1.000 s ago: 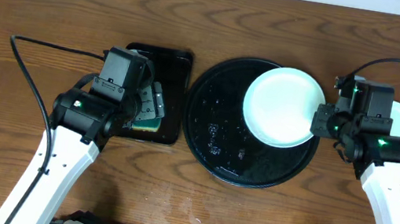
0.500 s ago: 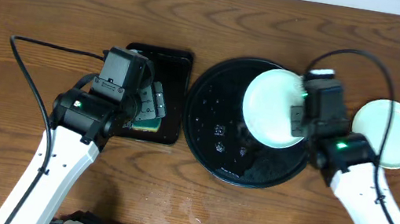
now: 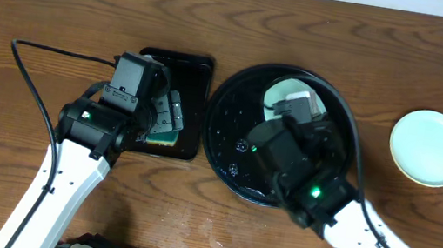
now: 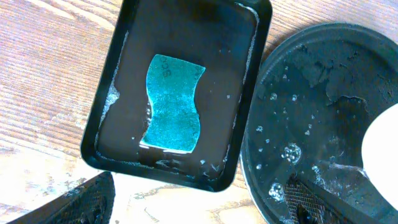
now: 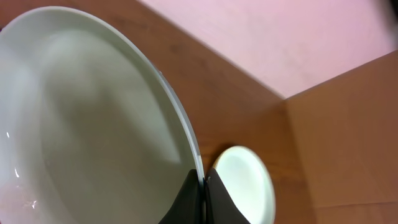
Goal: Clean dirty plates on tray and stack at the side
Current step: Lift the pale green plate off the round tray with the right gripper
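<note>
R fingers (image 5: 185,205), clamped on pale mint-green round plate (image 5: 93,112), have swung it over glossy black round tray (image 3: 224,133) (wipe next?); L fingers (image 4: 87,202) splayed

The worktop (image 3: 46,1) is mid-brown wood with darker wavy grain. The tray (image 3: 223,142) is glossy black, speckled with pale droplets. The small tray (image 3: 199,68) left of it is black too; its sponge (image 4: 173,102) is teal-green with faint lettering. The right plate (image 3: 430,147) is pale mint. The raised plate (image 5: 81,124) looks pale greenish-white against the black right gripper (image 5: 202,183). The arms (image 3: 63,180) are white with black joints.
</note>
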Robot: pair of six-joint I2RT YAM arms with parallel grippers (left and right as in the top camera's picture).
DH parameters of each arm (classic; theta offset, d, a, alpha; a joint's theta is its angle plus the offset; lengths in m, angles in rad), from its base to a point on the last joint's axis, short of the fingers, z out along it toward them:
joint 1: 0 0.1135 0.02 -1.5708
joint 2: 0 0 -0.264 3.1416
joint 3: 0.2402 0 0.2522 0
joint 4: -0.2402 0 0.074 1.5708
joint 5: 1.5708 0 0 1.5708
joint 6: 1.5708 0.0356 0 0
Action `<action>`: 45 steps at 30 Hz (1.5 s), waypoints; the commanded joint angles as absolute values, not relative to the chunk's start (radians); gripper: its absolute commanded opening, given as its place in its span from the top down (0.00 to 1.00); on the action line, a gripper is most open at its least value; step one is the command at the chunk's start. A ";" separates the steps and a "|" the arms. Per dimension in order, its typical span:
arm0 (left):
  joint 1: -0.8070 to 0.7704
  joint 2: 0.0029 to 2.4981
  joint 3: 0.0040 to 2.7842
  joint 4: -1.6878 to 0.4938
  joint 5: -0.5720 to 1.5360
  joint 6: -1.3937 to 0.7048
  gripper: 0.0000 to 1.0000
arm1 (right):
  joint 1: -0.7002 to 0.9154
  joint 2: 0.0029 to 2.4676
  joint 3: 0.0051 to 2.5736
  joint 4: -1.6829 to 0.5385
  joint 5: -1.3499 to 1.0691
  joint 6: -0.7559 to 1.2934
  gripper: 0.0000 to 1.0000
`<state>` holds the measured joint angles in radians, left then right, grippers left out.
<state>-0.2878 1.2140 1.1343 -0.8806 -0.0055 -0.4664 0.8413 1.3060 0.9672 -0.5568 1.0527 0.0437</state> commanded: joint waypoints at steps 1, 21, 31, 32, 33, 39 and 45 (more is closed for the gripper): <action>-0.286 1.212 1.161 -0.883 -0.007 -0.456 0.12 | 0.907 1.292 0.970 -0.553 1.251 0.047 0.99; -0.286 1.212 1.161 -0.883 -0.007 -0.456 0.12 | 1.029 1.292 0.970 -0.548 1.339 -0.044 0.99; -0.286 1.212 1.161 -0.883 -0.007 -0.456 0.12 | 1.029 1.292 0.970 -0.549 1.339 -0.044 0.99; -0.286 1.212 1.161 -0.883 -0.007 -0.456 0.12 | 1.029 1.292 0.970 -0.549 1.339 -0.047 0.99; -0.286 1.212 1.161 -0.883 -0.007 -0.456 0.12 | 1.029 1.292 0.970 -0.549 1.339 -0.047 0.99; -0.286 1.212 1.161 -0.883 -0.007 -0.456 0.12 | 1.029 1.292 0.970 -0.539 1.339 -0.047 0.99; -0.286 1.212 1.161 -0.883 -0.007 -0.456 0.12 | 1.028 1.292 0.970 -0.522 1.338 -0.047 0.99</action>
<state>-0.2878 1.2140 1.1343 -0.8814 -0.0055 -0.4664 1.0203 1.3060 0.9672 -0.5285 1.2984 -0.0418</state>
